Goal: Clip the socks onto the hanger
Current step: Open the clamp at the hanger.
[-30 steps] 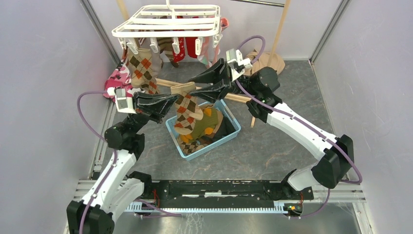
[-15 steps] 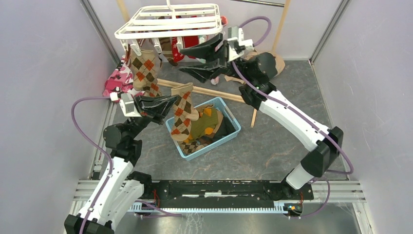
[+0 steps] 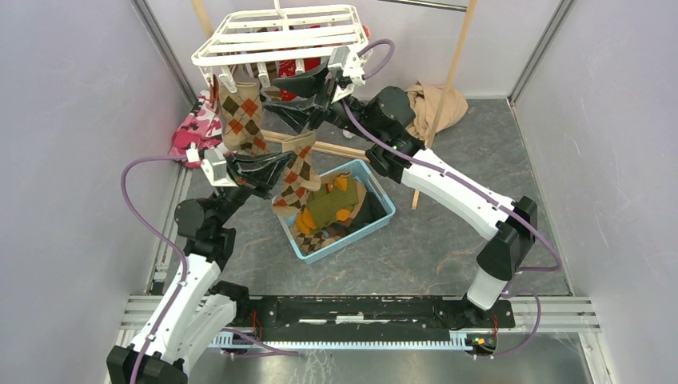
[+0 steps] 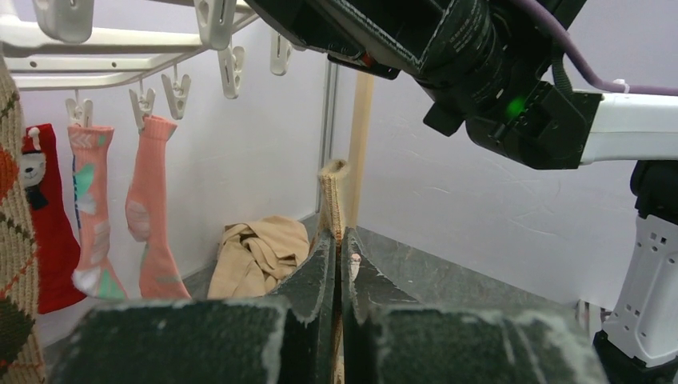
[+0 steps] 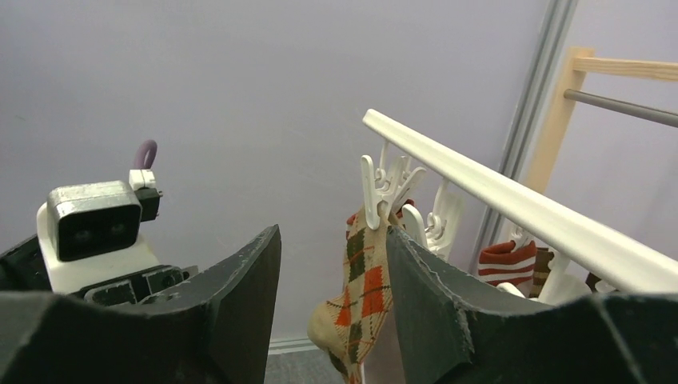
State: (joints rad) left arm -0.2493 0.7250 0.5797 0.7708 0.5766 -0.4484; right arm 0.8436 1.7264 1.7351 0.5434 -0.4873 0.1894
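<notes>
The left jaws are pressed together on the cuff of an argyle sock (image 3: 297,172), held upright below the hanger (image 3: 276,36), just nearer the arm bases than its front edge. The right jaws stand spread right under the hanger's front rail, beside a second argyle sock (image 3: 240,116) already clipped at the hanger's front left corner. Pink socks (image 4: 152,204) and a red sock (image 4: 48,232) hang from clips further back. More socks (image 3: 328,206) lie in the blue basket (image 3: 352,234), below the hanger on its near side
</notes>
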